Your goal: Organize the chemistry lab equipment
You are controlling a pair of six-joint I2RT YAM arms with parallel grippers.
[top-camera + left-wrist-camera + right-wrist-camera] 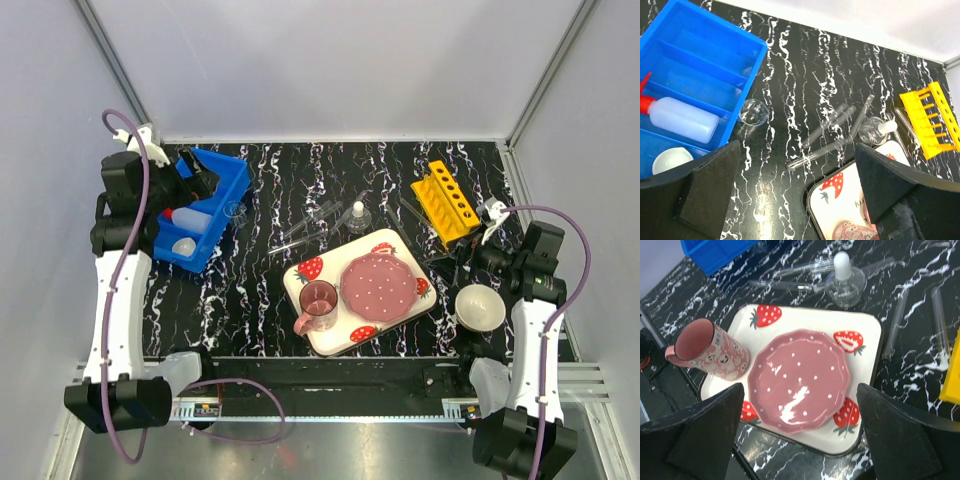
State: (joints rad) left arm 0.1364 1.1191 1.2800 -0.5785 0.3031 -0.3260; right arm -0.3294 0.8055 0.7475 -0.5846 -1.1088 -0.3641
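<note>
White squeeze bottle [682, 120] shows from the left wrist, not the right.

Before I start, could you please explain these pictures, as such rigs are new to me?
Two robot arms work at a table. One picture looks down from above; the others come from a camera on each wrist. The left claw hangs open near a blue bin holding a squeeze bottle and white dome. A beaker, thin tubes, a flask and a yellow rack lie on the table. The right claw, open too, faces a strawberry tray with plate and cup. Neither holds anything.
</note>
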